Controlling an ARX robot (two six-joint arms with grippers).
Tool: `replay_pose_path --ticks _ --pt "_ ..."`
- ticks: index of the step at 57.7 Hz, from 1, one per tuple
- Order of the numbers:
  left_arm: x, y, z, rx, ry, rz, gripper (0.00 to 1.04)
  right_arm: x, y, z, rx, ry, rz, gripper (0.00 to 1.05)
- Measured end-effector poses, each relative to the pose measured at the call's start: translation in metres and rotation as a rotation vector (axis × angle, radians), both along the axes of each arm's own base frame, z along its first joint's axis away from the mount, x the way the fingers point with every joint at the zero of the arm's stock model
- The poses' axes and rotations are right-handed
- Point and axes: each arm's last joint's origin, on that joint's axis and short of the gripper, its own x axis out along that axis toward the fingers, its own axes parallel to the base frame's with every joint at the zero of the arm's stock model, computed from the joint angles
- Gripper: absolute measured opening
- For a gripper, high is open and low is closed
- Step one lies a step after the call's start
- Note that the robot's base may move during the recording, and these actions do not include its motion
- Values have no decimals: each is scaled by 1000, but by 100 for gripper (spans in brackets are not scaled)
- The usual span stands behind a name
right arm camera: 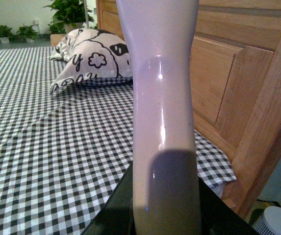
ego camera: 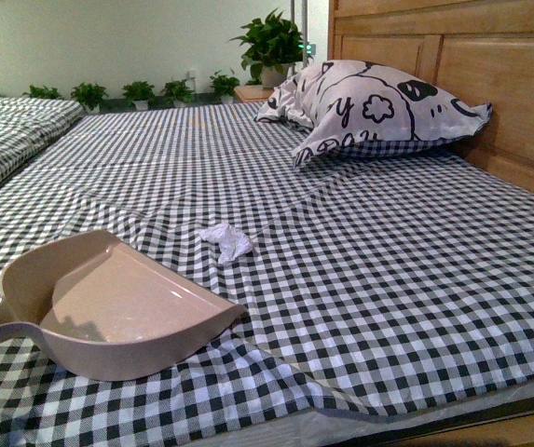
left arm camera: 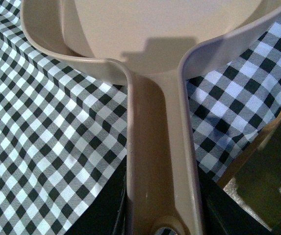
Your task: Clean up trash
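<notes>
Just beyond the lip of the dustpan (ego camera: 108,300) lies the trash (ego camera: 225,241), so the left gripper (left arm camera: 162,218), clamped on the dustpan's grip, should hold that lip flat while the right gripper (right arm camera: 166,218), closed on a pale handle (right arm camera: 162,122), sweeps inward.

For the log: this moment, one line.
left fingers: beige plastic dustpan handle | right fingers: pale glossy handle | crumpled white tissue wad: outside dustpan

The pillow (ego camera: 369,107) carries black doodle print in which a single hand-drawn letter "y" can be read, in both the front and right wrist views. More lettering along its lower edge is too crumpled to read
</notes>
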Motion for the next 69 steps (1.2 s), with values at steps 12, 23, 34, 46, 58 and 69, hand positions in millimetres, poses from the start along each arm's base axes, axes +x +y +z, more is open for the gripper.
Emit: replay_pose_path --ticks 12,23,34,46,58,69 --pt "0 1 -2 18 8 -11 27 0 0 0 0 0 0 18" --pt "0 1 -2 22 7 -14 27 0 0 0 0 0 0 18" --pt "0 1 -2 24 7 -15 27 35 9 3 -27 323 234 18" --pt "0 1 -2 24 7 -16 27 110 42 -11 -25 422 363 18" --pt "0 1 -2 25 7 -16 27 172 85 -25 -119 476 429 18" --pt "0 1 -2 25 7 -17 27 211 121 -51 -223 553 476 18"
